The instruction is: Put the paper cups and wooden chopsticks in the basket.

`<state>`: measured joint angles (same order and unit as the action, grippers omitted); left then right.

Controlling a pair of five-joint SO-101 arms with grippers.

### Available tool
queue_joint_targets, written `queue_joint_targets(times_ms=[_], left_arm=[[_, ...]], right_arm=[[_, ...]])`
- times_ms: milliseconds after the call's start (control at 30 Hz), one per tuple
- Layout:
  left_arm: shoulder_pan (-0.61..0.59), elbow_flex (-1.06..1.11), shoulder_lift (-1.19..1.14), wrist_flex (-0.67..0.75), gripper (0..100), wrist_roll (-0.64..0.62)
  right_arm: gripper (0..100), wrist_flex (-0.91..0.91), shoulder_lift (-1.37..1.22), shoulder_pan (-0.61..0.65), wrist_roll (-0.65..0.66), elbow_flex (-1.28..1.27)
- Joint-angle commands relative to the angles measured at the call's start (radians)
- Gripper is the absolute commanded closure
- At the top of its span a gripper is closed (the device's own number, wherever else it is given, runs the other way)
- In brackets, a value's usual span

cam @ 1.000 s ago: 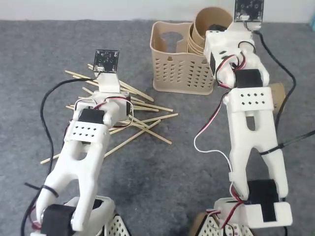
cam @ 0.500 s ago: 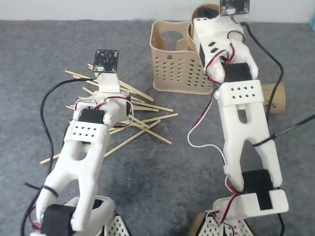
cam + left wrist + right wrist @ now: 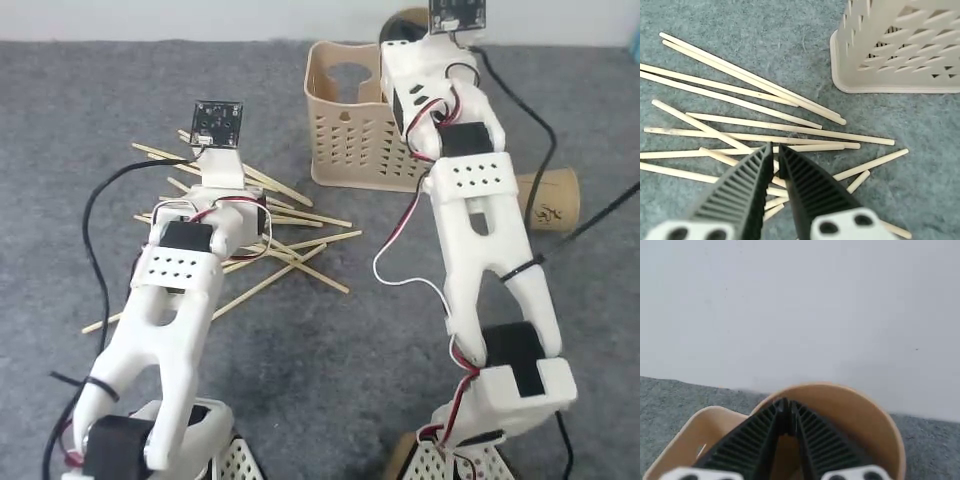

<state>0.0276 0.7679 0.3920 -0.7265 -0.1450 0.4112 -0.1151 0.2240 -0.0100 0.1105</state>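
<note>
Right pincer (image 3: 786, 412) shut on nothing inside the mouth of a paper cup (image 3: 860, 415) above the far corner of the basket (image 3: 360, 150), left pincer (image 3: 775, 147) closed on nothing over the chopsticks (image 3: 790, 129); pushed off-centre, the cup may strike the wall and topple out.

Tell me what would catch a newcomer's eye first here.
A heap of chopsticks sprawls on the grey mat under the left arm. At the far basket, the right arm's closed jaws reach into a cup's mouth; a second cup lies on its side beside that arm.
</note>
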Motion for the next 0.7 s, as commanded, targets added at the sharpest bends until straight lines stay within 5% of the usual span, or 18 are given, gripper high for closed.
queue_joint_targets(times_ms=[0,667], left_arm=[[0.003,-0.007,0.044,0.025,98,0.008],[0.003,-0.007,0.041,0.025,98,0.009]], right_arm=[[98.9,-0.024,-0.001,0.012,0.026,0.063],[98.9,-0.028,-0.133,-0.007,0.186,0.353]])
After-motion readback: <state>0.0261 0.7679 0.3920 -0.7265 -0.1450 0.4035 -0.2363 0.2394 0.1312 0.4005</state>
